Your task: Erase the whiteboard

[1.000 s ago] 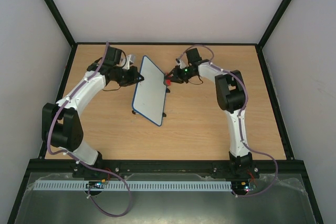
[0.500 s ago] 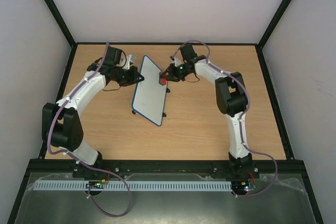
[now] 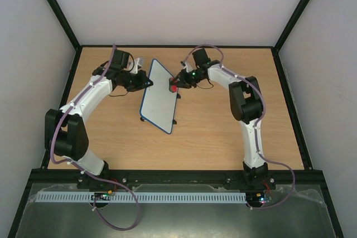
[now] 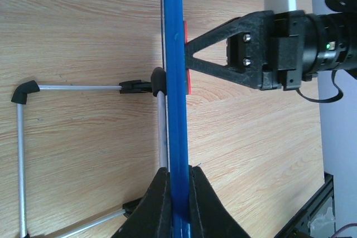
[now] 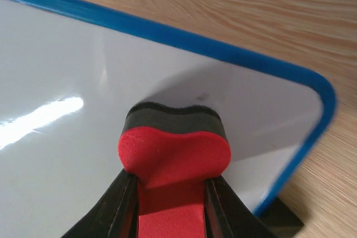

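The whiteboard [image 3: 158,97], white with a blue rim, stands tilted on the table. My left gripper [image 3: 146,83] is shut on its left rim; the left wrist view shows the blue rim [image 4: 174,82] edge-on, clamped between my fingers. My right gripper [image 3: 174,86] is shut on a red eraser [image 3: 173,87] and presses its black felt against the board's right side. In the right wrist view the eraser [image 5: 174,151] sits on the white board surface [image 5: 61,137] near a rounded corner. I see no writing there.
The board's wire stand with black feet [image 4: 25,92] rests on the wooden table [image 3: 223,132] behind the board. Black frame rails [image 3: 287,93] and white walls border the table.
My right gripper moved the eraser from the board's right edge up and left onto its surface, then held nearly still. The left arm and board have not moved.
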### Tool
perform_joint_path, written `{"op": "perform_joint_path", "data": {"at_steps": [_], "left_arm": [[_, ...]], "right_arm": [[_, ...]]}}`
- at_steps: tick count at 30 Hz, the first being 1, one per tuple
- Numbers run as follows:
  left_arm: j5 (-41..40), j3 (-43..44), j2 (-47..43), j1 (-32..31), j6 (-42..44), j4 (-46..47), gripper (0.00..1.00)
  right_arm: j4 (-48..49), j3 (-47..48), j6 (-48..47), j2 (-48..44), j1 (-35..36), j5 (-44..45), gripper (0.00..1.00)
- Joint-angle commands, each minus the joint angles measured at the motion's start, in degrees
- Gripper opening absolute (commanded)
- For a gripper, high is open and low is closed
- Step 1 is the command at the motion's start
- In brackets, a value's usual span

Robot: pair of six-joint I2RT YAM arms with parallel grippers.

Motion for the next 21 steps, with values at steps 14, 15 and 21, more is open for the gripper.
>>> {"op": "perform_joint_path", "data": {"at_steps": [14,15,21], "left_arm": [[6.7,-3.1,2.7,-2.3,2.1,-2.3,0.02],[6.6,-3.0,2.8,-2.3,2.1,-2.3,0.02],[6.6,-2.1,3.0,-2.3,2.1,-3.1,0.03]], "right_arm": [[3.7,-18.2,-6.0,-19.5,18.7,5.4,0.02],[3.9,-18.7,-6.1,-20.5,19.7,5.5,0.02],[1.5,-16.3,-6.9,-17.7,20.3,9.5,0.02]]}}
